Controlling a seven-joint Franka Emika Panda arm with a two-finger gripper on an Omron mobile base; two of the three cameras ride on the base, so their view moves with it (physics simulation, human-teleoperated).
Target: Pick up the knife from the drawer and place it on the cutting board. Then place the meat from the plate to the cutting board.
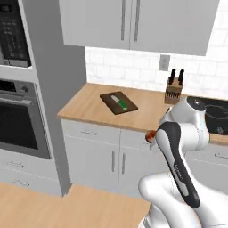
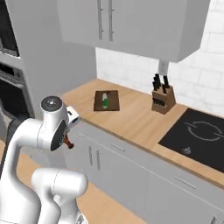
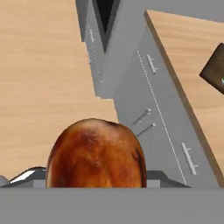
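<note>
The reddish-brown meat (image 3: 96,153) sits close up at the bottom of the hand view, and my gripper (image 3: 96,177) is shut on it; its fingertips are hidden behind the meat. The meat (image 1: 151,134) peeks out left of my arm, in front of the counter's edge, and hangs below the hand in the right base view (image 2: 68,143). The dark cutting board (image 1: 111,99) (image 2: 111,100) (image 3: 215,70) lies on the counter, with the green-handled knife (image 1: 120,103) (image 2: 104,101) on it. The plate is out of view. All drawer fronts (image 1: 89,132) look shut.
A wooden knife block (image 1: 173,91) (image 2: 162,99) stands near the back wall, right of the board. A black cooktop (image 2: 197,131) lies farther right. A wall oven (image 1: 18,120) is at the left. White wall cabinets (image 1: 133,22) hang above the counter.
</note>
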